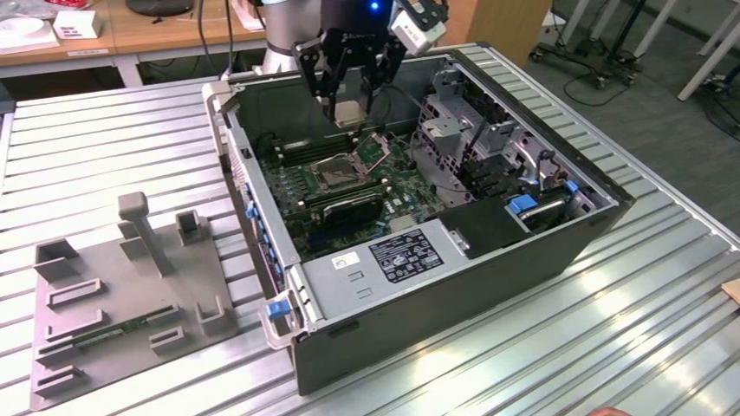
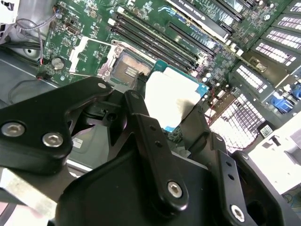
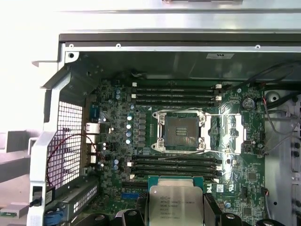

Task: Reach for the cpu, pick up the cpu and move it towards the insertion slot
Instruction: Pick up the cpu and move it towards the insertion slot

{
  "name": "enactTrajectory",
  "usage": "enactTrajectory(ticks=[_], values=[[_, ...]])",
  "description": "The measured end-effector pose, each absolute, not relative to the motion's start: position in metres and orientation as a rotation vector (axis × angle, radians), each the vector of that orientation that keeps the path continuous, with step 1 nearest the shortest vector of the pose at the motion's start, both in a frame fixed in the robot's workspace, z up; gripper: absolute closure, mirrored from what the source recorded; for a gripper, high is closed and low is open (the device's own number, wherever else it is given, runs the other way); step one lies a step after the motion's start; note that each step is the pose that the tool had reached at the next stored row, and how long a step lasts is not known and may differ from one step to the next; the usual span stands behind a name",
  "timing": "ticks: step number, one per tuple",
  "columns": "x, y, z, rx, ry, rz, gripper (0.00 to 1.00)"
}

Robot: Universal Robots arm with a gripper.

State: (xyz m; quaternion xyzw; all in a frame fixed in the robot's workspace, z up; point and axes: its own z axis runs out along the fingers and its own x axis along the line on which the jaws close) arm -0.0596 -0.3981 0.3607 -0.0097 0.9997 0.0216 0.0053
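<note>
My gripper [image 1: 347, 102] hangs inside the open computer case [image 1: 463, 295], shut on the cpu [image 1: 347, 111], a flat square chip with a silver top. In both wrist views the cpu [image 2: 171, 101] [image 3: 175, 202] sits between the black fingers [image 2: 141, 122], held above the green board. The insertion slot [image 1: 343, 173] [image 2: 127, 68] [image 3: 181, 132] is a square socket with a dark centre and a silver frame, and it lies open below and a little ahead of the chip. The cpu is clear of the socket and not touching it.
Long black memory slots [image 3: 176, 92] run on both sides of the socket, and its hinged metal plate [image 3: 230, 134] lies folded open beside it. A drive cage [image 1: 463, 130] and power supply [image 1: 405, 256] crowd the case. A grey fixture [image 1: 116, 295] stands at the exterior view's left.
</note>
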Motion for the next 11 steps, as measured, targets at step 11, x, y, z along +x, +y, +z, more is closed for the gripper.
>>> enactTrajectory(ticks=[11], values=[[-0.0597, -0.3933, 0.3602, -0.03, 3.13, 0.068, 0.46]])
